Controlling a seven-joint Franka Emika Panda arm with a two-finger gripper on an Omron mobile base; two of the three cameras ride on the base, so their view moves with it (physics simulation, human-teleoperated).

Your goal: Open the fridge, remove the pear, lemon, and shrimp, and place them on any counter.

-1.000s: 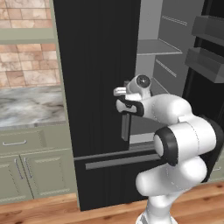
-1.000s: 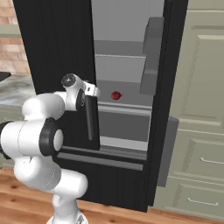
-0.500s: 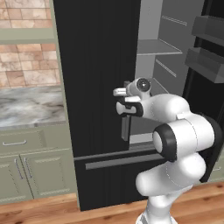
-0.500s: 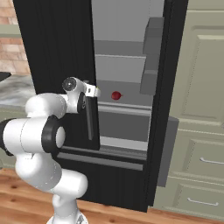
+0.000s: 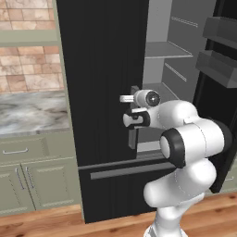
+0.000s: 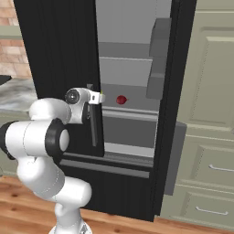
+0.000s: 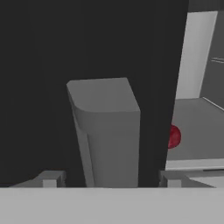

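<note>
Since a second ago the arm has shifted only slightly at the left door's handle [image 7: 107, 131], and the tool [image 7: 109, 178] has begun narrowing around that grey bar; whether it has actually clamped the bar I cannot tell, as the tips stand either side of it with gaps showing. The fridge [image 6: 59, 55] has its right door swung wide, the left door shut. The pear [image 6: 121, 99] sits on a grey shelf inside, at about 3 o'clock from the wrist in the right base view, and peeks past the door edge in the hand view. Lemon and shrimp cannot be made out. Judging by this, the step in hand is opening the left door: the next move calls for a firm clench on the bar, then a pull outward. The tabletop [image 5: 28, 113] lies at 9 o'clock of the fridge.
</note>
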